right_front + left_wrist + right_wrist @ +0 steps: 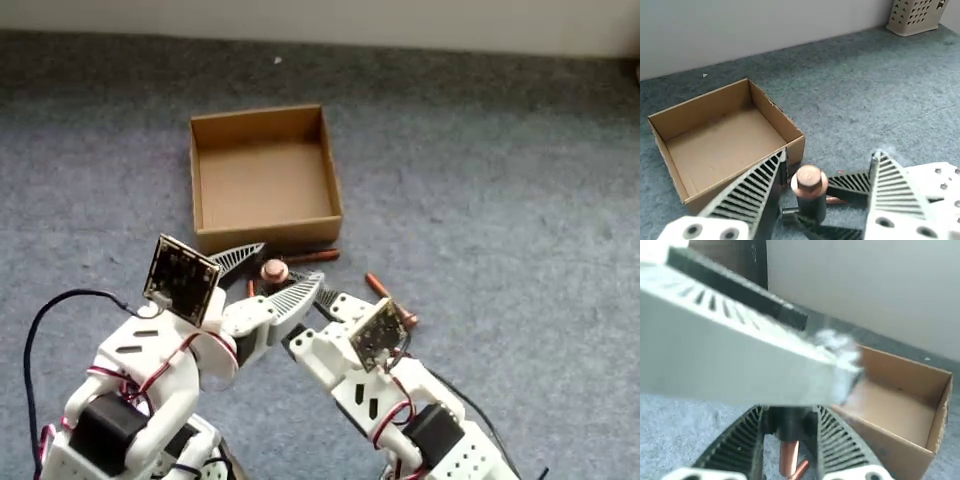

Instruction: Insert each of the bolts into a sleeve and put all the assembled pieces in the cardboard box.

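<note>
Fingers (752,187) of the left gripper (288,266) are spread wide, gripping nothing, one on each side of the bolt (273,270). In the left wrist view that bolt's copper head (809,181) sits upright on top of a dark sleeve (812,206), apart from both left fingers. Just beyond stands the cardboard box (333,170), open at the top, on grey carpet (500,200). The right gripper (787,412) comes in from the right and is clamped on the sleeve (787,422). Its fingers (832,440) press the dark tube from both sides, and the bolt's copper shank (788,457) sticks out below it. One loose bolt (312,257) lies just in front of the box's front wall. Another bolt (377,285) lies farther right on the carpet, near the right arm.
</note>
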